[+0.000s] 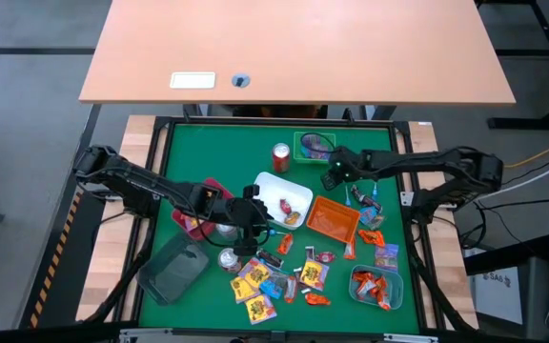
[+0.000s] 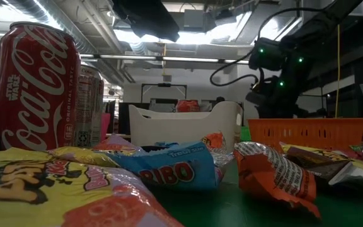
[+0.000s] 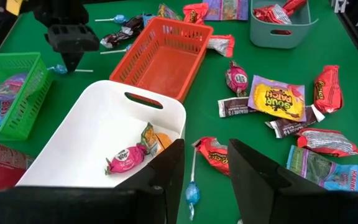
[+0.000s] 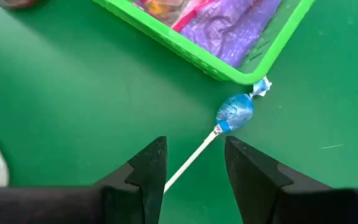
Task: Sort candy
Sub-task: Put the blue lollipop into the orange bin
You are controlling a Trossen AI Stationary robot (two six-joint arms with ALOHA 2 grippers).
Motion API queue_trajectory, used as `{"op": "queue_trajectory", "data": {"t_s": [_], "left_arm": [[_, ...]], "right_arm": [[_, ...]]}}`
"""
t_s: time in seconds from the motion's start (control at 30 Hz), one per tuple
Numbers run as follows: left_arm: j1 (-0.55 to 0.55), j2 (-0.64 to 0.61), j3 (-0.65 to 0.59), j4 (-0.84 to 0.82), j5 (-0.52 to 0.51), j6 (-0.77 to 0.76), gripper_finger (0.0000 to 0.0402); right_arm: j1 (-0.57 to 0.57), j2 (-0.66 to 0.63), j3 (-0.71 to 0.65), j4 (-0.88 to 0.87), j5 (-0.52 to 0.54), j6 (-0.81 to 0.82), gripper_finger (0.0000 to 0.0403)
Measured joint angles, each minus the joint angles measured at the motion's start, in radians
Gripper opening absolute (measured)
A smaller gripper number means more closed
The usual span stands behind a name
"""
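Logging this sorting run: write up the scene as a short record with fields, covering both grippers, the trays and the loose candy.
left gripper: left gripper open, empty, over a blue-wrapped lollipop beside the white plastic tray
right gripper: right gripper open, straddling the white stick of a blue-headed lollipop lying by the green mesh basket
white tray contents: pink-wrapped sweet and another piece
orange mesh basket: orange mesh basket looks empty
grey-blue bin: grey-blue bin holds red-orange packets
loose candy: yellow packet and others on green mat
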Motion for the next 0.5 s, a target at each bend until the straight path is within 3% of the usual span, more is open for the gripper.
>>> {"op": "queue_trajectory", "data": {"t_s": [0.5], "left_arm": [[0.0, 0.0, 0.0, -0.002, 0.0, 0.0, 0.0112]], "right_arm": [[0.0, 0.121, 0.004, 0.015, -0.015, 0.0, 0.0155]]}}
